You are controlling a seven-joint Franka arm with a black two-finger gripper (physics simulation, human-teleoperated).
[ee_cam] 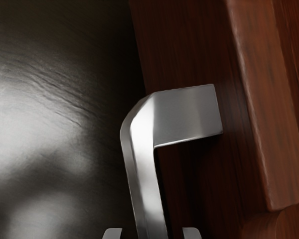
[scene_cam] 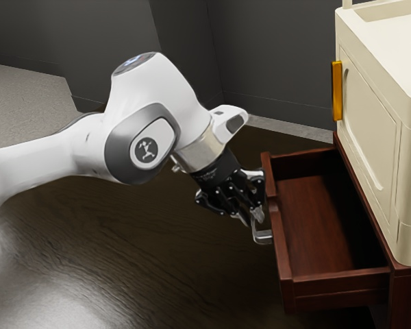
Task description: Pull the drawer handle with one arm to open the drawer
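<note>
The black gripper [scene_cam: 252,218] is at the front of the dark red-brown drawer [scene_cam: 283,247], by its silver handle [scene_cam: 263,237]. The drawer stands pulled out from its cabinet, with its inside floor showing. In the wrist view the handle [ee_cam: 148,174] is a bent metal bar fixed to the drawer front [ee_cam: 189,45]. My gripper [ee_cam: 152,233] is open around the bar, one fingertip on each side and a gap between each and the metal. Part of the handle is hidden behind the fingers in the exterior view.
A cream cabinet [scene_cam: 370,110] with a yellow handle [scene_cam: 337,90] stands above the drawer at the exterior view's right. Dark wood-grained floor [scene_cam: 123,253] lies below the arm. Grey walls [scene_cam: 274,55] rise behind.
</note>
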